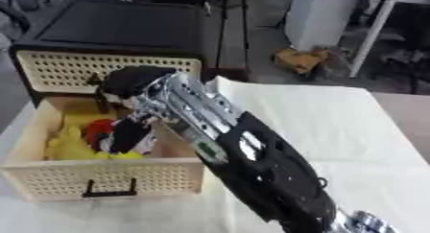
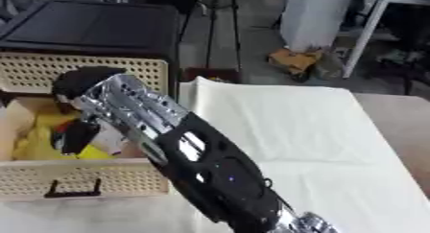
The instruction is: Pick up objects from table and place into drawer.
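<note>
The white-covered table [image 1: 336, 145] extends to the right of the right hand [image 1: 134, 81]. The open cream drawer [image 1: 101, 179] lies directly below the hand. Yellow objects [image 1: 71, 145] and a red object [image 1: 126, 133] rest inside, beneath the hand. Finger position is partly open. No legible writing.

The right hand [image 1: 134, 81] reaches over the open drawer [image 1: 101, 179], above yellow and red objects [image 1: 80, 141].

Workshop or lab: bare concrete floor [image 1: 252, 21], white bin [image 1: 319, 16].
</note>
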